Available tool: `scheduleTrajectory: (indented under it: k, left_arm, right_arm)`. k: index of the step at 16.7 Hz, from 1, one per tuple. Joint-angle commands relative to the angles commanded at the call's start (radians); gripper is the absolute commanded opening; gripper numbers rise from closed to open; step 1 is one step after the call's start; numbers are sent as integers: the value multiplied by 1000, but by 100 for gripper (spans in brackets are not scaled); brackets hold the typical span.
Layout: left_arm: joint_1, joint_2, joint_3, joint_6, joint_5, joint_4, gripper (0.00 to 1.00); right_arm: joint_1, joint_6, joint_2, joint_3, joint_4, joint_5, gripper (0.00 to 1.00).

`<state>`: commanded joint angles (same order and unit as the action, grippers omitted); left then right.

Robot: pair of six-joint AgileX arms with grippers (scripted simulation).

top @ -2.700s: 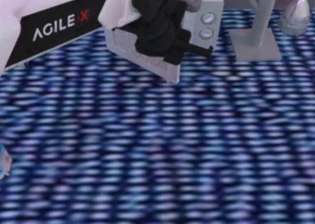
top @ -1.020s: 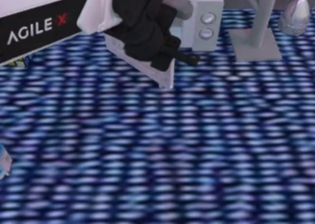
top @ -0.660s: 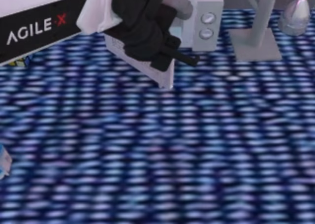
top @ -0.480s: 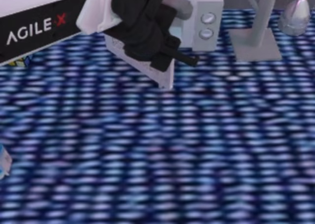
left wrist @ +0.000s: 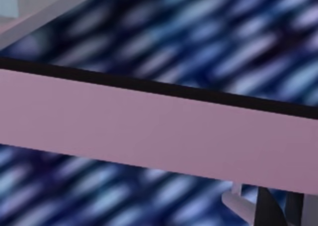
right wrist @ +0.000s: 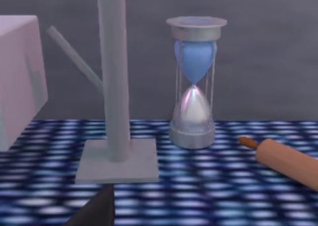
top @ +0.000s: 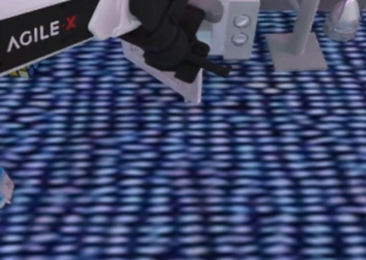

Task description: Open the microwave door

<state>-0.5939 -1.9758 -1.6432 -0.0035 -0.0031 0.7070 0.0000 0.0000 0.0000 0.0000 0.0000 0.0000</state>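
Grey microwave door (top: 166, 77) swung outward, left gripper (top: 197, 63) at its edge, finger state apparently indiscernible.

The left gripper (top: 220, 70) covers much of the microwave door (top: 191, 88); its fingers' grip seems hidden.

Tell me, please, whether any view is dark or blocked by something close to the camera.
None is dark. Top view: the left arm hides much of the microwave. Left wrist view: the door crosses the frame as a broad band. Right wrist view: unblocked, evenly lit.
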Motion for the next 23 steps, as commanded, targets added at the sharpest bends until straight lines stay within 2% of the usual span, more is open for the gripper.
scheduleTrajectory:
  k: [7, 10, 16, 23]
  left_arm:
    - [0, 0, 0, 0, 0, 0, 0]
    - [0, 6, 13, 11, 14, -3, 0]
    - [44, 69, 95, 139, 81, -20, 0]
    - [46, 72, 99, 145, 84, -21, 0]
  right_arm:
    - [0, 0, 0, 0, 0, 0, 100]
    - [0, 0, 0, 0, 0, 0, 100]
    - [0, 0, 0, 0, 0, 0, 100]
    - [0, 0, 0, 0, 0, 0, 100]
